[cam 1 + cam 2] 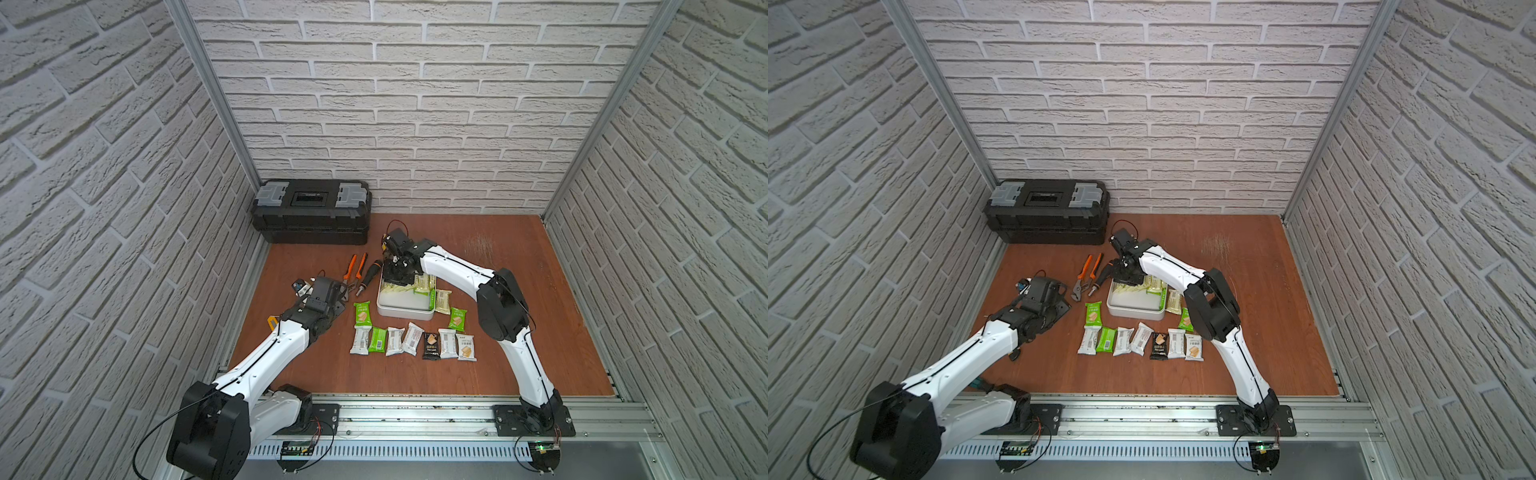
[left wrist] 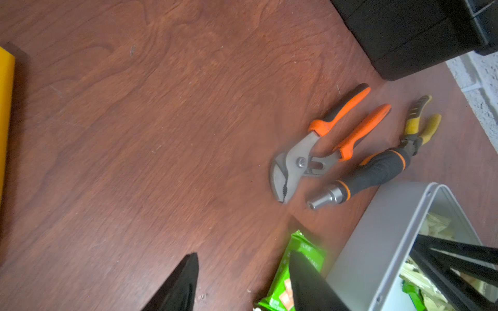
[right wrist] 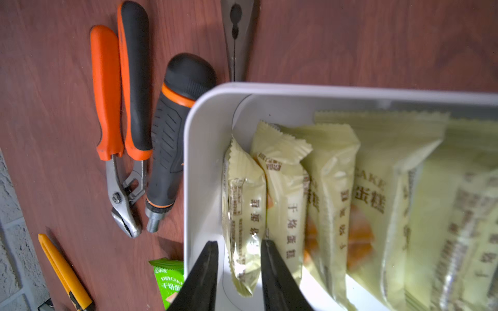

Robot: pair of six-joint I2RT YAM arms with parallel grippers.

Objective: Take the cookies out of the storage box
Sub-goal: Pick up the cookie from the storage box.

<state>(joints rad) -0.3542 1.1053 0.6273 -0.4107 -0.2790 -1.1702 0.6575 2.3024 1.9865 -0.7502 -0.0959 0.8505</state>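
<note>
Right tool (image 3: 238, 242) is down in the white box (image 3: 204, 161), one finger each side of the end cookie packet (image 3: 242, 194) by the wall. Looks snug, but honestly can't tell if it's actually pinching it. More pale yellow cookies (image 3: 331, 188) stand on edge beside it in the box. A row of loose cookies (image 1: 411, 338) lies on the worktop (image 1: 415, 378) just outside the box. Left tool (image 2: 242, 258) hovers about half open over the worktop near the pliers (image 2: 310, 159), holding nothing.
</note>
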